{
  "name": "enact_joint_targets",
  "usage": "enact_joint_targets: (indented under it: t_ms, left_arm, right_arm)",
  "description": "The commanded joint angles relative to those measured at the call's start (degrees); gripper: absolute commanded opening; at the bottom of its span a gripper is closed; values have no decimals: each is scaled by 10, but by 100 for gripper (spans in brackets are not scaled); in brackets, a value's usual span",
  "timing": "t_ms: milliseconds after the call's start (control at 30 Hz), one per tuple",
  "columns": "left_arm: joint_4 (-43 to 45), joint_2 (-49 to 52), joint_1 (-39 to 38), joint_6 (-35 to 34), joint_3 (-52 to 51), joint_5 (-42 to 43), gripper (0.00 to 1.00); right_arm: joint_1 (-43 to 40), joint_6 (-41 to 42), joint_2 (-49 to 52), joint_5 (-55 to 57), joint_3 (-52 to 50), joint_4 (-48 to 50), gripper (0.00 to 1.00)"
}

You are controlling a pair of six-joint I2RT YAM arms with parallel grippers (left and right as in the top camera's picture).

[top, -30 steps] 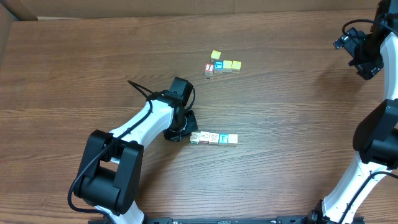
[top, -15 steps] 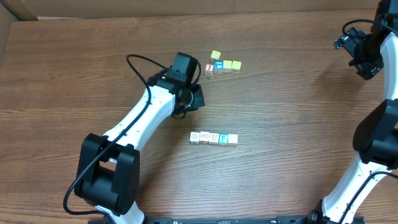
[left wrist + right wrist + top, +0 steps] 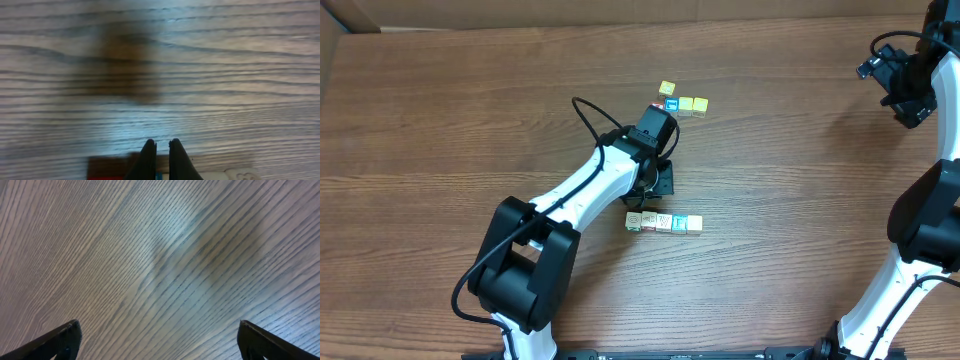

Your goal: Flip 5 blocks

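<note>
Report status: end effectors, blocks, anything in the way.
Left end effector shut, empty, between upper blocks and lower row. Right end effector open, far right. No obstruction seen.

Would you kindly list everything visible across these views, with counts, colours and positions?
Row blocks: five, pale with coloured letters, one blue-faced, side by side near the table centre.
Upper blocks: four visible, three yellow-topped and one blue-lettered, beyond the row; the left arm hides that group's left end.
Table: one, brown wood grain, under everything.
Left gripper: one, black, shut and empty, between the two groups.
Right gripper: one, black, open, at the table's far right side.
</note>
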Motion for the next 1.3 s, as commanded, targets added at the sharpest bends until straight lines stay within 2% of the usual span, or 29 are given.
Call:
enact_joint_targets:
  t_ms: [0,433,1267]
  left_arm:
    - [-17,2,2,7,0,-11,4]
    - [-58,2,2,7,0,30,4]
    - [-89,2,2,7,0,34,4]
  right_arm:
    - [-2,-4,-16,1,7,1,100]
    - [-2,-4,-16,1,7,1,100]
    - [-2,-4,-16,1,7,1,100]
